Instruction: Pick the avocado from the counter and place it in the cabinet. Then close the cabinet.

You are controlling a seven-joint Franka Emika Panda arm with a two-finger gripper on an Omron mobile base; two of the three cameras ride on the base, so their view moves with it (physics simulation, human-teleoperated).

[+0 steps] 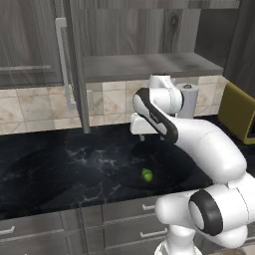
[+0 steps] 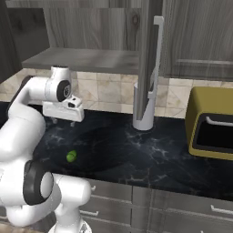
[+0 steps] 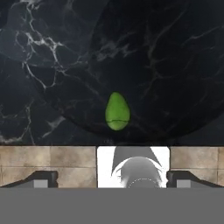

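The avocado (image 1: 146,175) (image 2: 71,156) lies on the black marble counter (image 1: 60,169) (image 2: 136,154) near its front edge. In the hand view the avocado (image 3: 117,111) is a small green pear shape at the middle, on the counter (image 3: 166,52). My gripper (image 1: 149,135) (image 2: 63,121) (image 3: 112,181) hangs above the counter, almost straight above the avocado and well clear of it. It points down, open, with nothing between its fingers. The cabinet (image 1: 144,64) (image 2: 86,58) above stands open, and its grey shelf is bare.
The open cabinet door (image 1: 74,64) (image 2: 148,59) juts out edge-on over the counter, silver handle showing. A white paper-towel roll (image 1: 189,99) (image 2: 144,109) stands by the tiled wall. A yellow appliance (image 1: 239,112) (image 2: 211,123) sits on the right. Grey drawers (image 1: 124,224) run under the counter.
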